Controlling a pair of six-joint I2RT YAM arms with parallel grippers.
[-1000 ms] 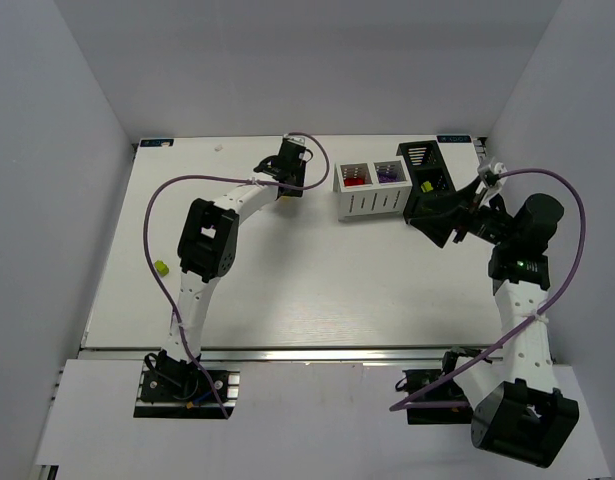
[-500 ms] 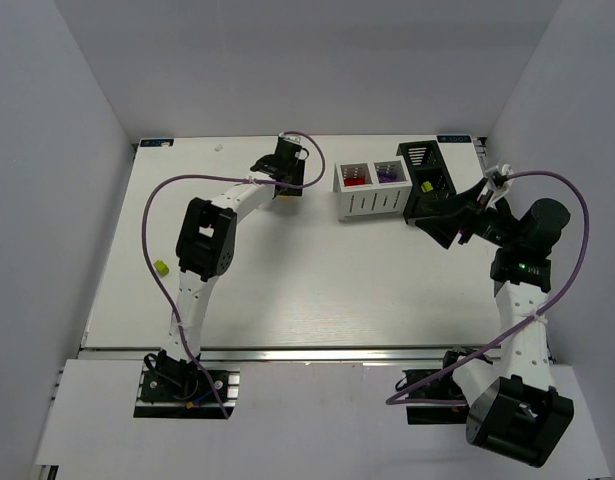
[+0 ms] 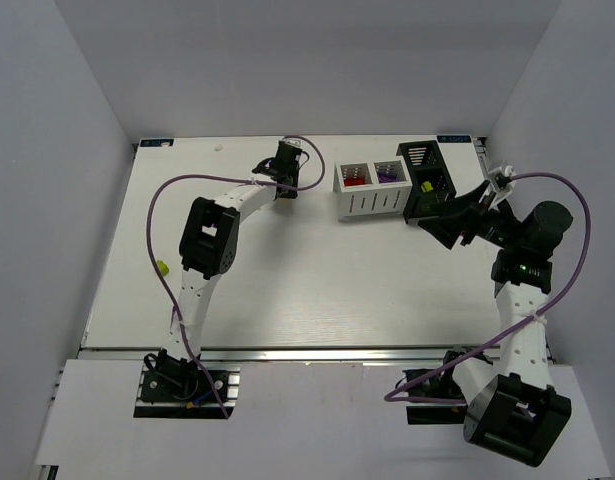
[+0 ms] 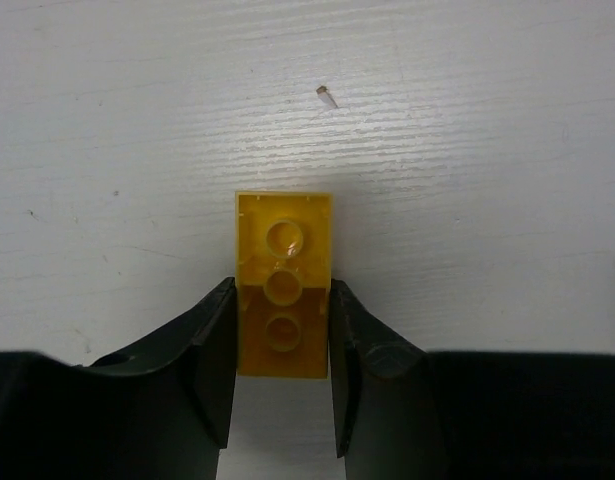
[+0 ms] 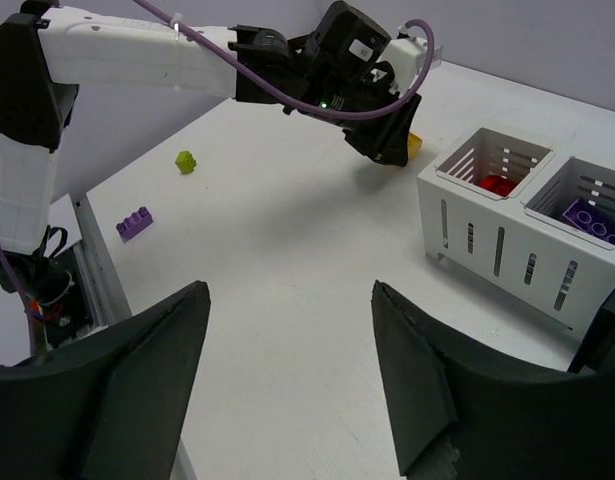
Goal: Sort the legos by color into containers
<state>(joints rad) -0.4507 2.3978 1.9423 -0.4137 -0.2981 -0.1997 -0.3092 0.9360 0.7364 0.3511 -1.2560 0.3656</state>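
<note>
My left gripper is shut on a yellow lego, its fingers against both long sides, just over the table at the far middle. The yellow lego also shows in the right wrist view under the left gripper. My right gripper is open and empty, hovering in front of the black bin. The white two-compartment box holds red legos on the left and purple legos on the right. A lime green lego lies at the table's left.
A loose purple lego lies near the table's front left edge, close to the left arm's base, with the lime green lego beyond it. The black bin holds something yellow. Grey walls enclose the table on three sides.
My left gripper has lowered slightly and closed on the yellow lego. My right gripper has drifted a little to the right, still open.
</note>
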